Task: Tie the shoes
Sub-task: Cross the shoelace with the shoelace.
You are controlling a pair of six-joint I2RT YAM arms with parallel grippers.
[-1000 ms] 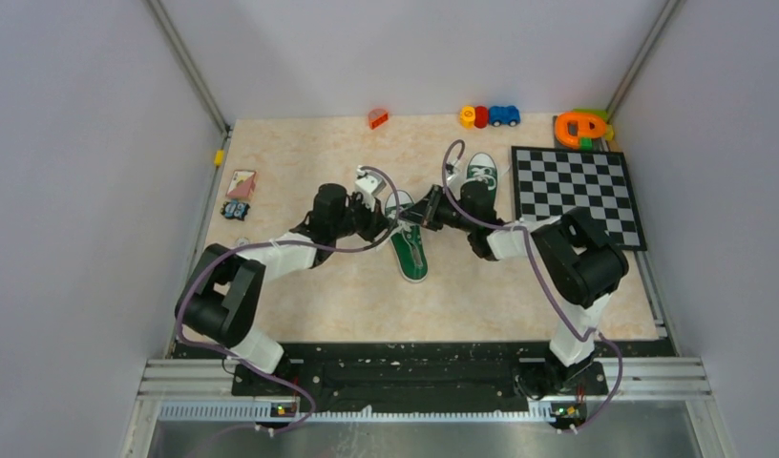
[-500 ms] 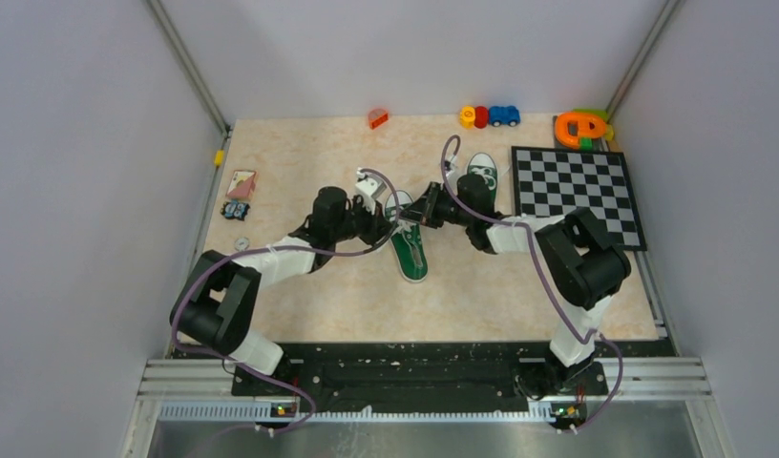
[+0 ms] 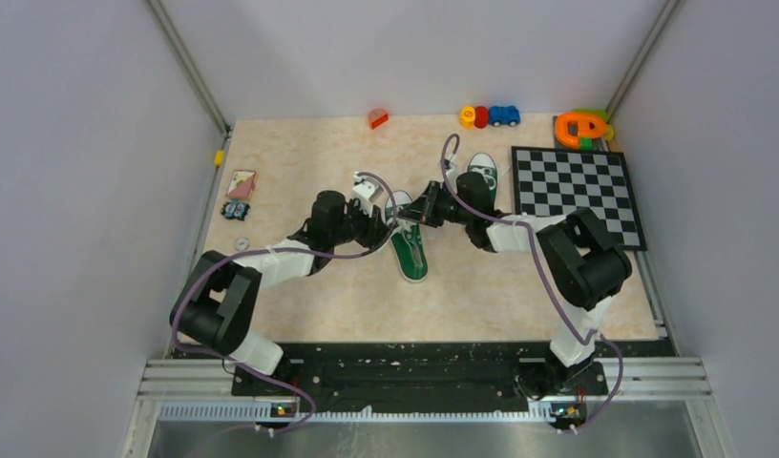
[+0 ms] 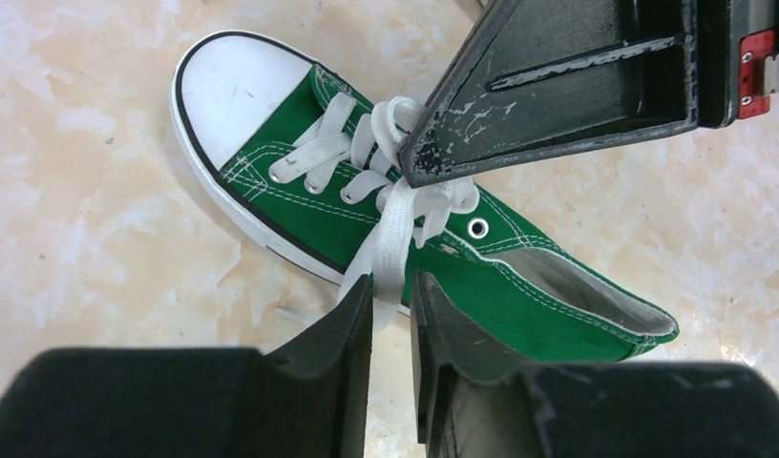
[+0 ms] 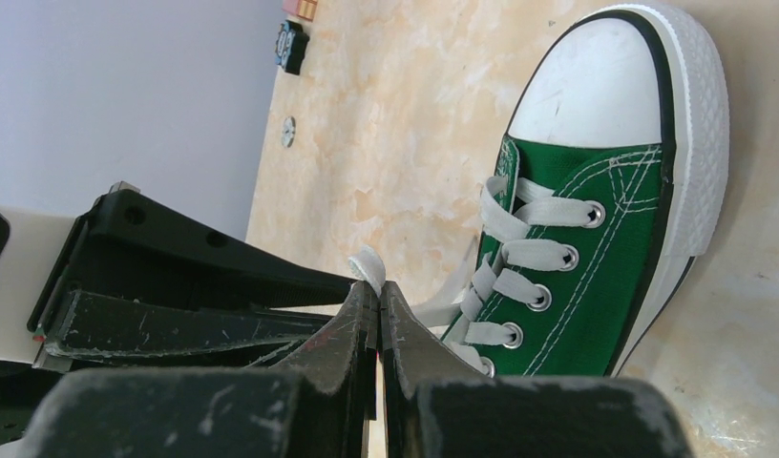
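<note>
Top external, then each wrist: two grippers at one lace

Top external: the checkerboard lies on the table; one shoe sits just beside its left edge; the other shoe lies farther left of it; the left gripper and right gripper meet over that shoe, their grip unreadable from here; print on the cards, well left of the checkerboard, is too small to read.

Left wrist: only here the white lace shows running down to the left gripper's fingers, which stand slightly parted, released, floor visible between them; the toe cap is scuffed, no lettering legible.

Right wrist: only here the right gripper shows clenched on a fold of the lace.
</note>
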